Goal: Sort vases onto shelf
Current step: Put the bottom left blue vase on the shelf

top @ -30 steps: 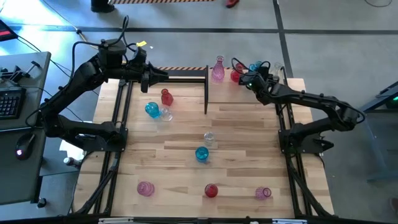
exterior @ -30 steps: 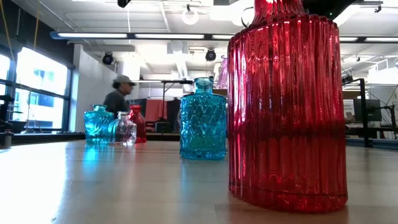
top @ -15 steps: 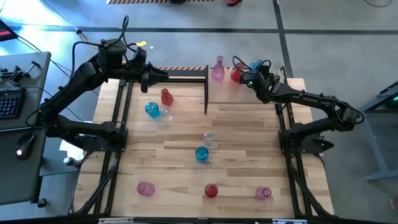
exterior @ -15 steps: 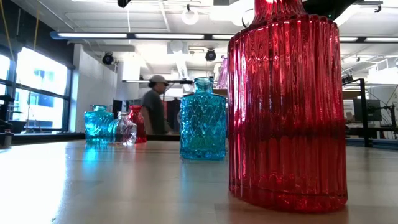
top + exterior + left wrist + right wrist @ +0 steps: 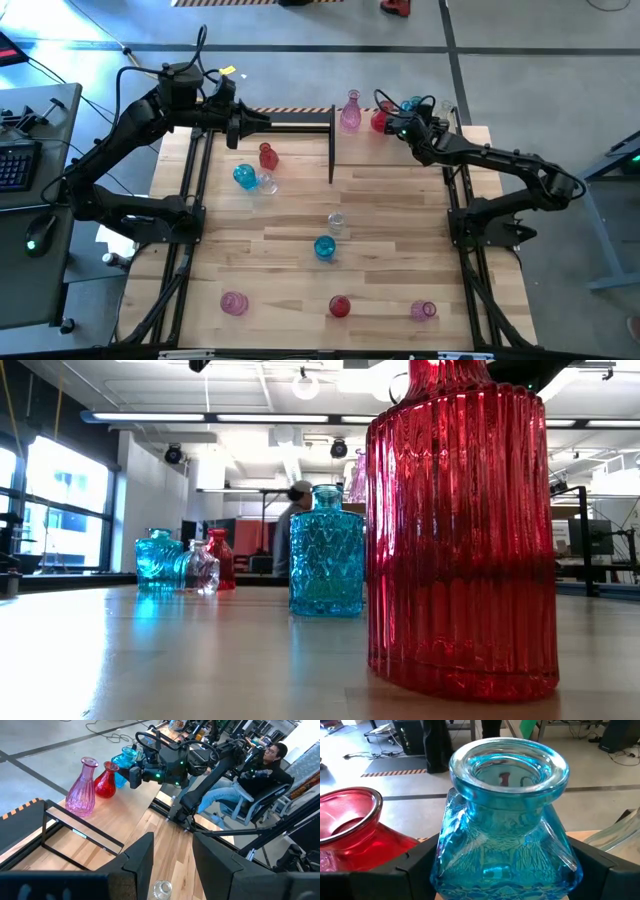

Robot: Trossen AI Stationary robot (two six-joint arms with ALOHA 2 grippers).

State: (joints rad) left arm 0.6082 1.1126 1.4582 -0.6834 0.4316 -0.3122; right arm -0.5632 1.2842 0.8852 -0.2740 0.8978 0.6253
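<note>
Here, right pincer [image 5: 400,124] sits at the far right of the table [image 5: 400,220], its fingers standing apart on either side of a turquoise bottle [image 5: 505,825]; in the right wrist view the bottle fills the gap between them, whether they touch the glass I cannot tell. A red vase [image 5: 380,121] stands just beside that bottle, and a tall pink vase [image 5: 350,112] is next along, all in a row at the back edge, on the shelf [image 5: 115,815] board.

Left pincer [image 5: 250,121] hangs over the far left of the table by the black frame bar [image 5: 300,124], fingers parted, holding nothing.

Elsewhere on the table: a red bottle [image 5: 267,156], a turquoise round vase [image 5: 244,177] and a clear one [image 5: 267,183] grouped left of centre; a small clear vase [image 5: 336,222] and a turquoise bottle [image 5: 324,247] mid-table; pink [image 5: 233,302], red [image 5: 340,306] and pink [image 5: 424,311] vases along the near edge. A person [image 5: 260,775] sits beyond the table.
</note>
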